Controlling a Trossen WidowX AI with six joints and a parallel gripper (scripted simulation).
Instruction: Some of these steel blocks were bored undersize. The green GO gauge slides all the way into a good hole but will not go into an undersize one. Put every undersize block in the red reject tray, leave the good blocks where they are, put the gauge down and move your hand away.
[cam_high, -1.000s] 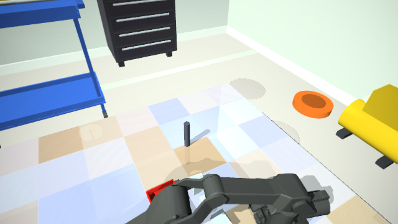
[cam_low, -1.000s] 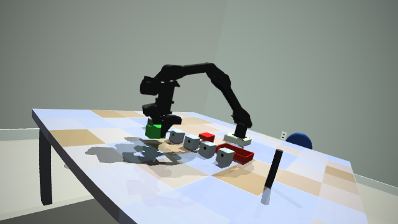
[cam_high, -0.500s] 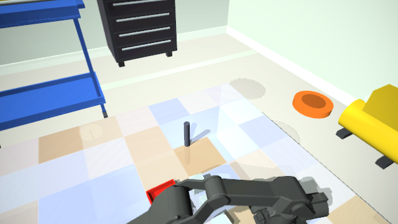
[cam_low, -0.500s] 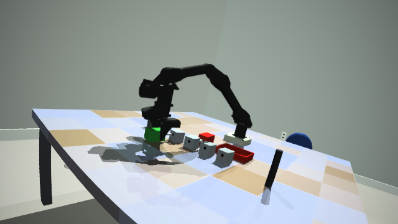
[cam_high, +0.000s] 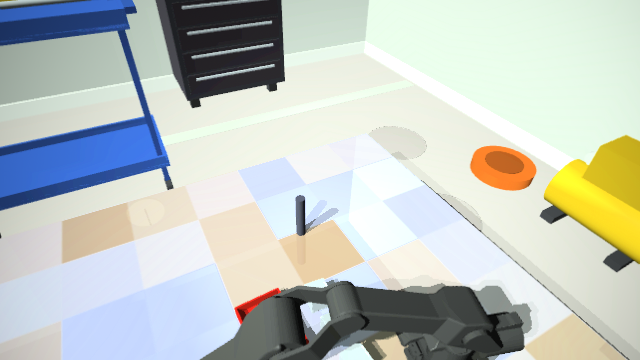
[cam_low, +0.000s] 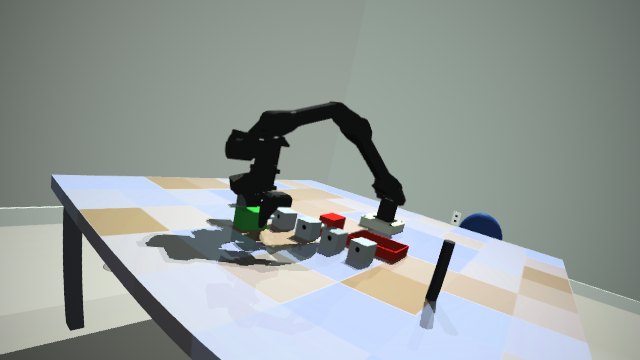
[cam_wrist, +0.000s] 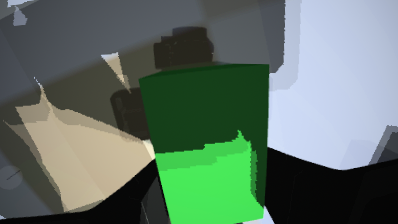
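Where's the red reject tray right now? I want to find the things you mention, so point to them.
In the exterior view, the red reject tray (cam_high: 257, 304) (cam_low: 400, 252) sits on the table just right of the row of steel blocks (cam_low: 330, 242), in front of the arm's pale base (cam_low: 367, 223).

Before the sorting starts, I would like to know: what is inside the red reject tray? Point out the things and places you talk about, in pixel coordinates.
No block shows in the red reject tray (cam_high: 257, 304) (cam_low: 398, 256); its near wall hides part of the floor, and the arm covers much from above.

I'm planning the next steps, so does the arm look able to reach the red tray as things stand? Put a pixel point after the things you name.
Probably yes: the red tray (cam_high: 240, 313) (cam_low: 400, 253) lies near the arm's base (cam_low: 367, 223), open on top. The gripper (cam_low: 255, 217) (cam_wrist: 205, 150) is shut on the green gauge (cam_low: 247, 219) (cam_wrist: 210, 110), though, so it likely needs freeing before handling blocks.
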